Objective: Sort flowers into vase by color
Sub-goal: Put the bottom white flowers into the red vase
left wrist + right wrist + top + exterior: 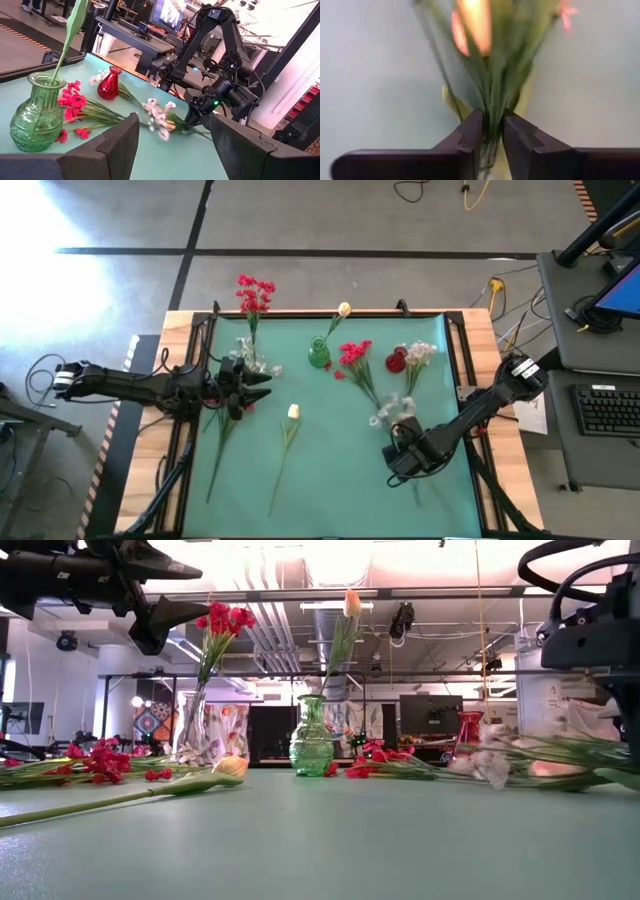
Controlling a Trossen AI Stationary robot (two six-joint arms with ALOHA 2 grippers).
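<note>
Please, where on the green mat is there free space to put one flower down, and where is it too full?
Free: the near strip of the green mat, between the loose cream flower and the right gripper, whose jaws pinch a flower stem. Crowded: the far half, around the clear vase, green vase, red vase and the left gripper.

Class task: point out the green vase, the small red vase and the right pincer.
green vase (319,356), high view, on its body.
small red vase (109,88), left wrist view, on its belly.
right pincer (492,131), right wrist view, between its fingertips, shut on green stems.
</note>
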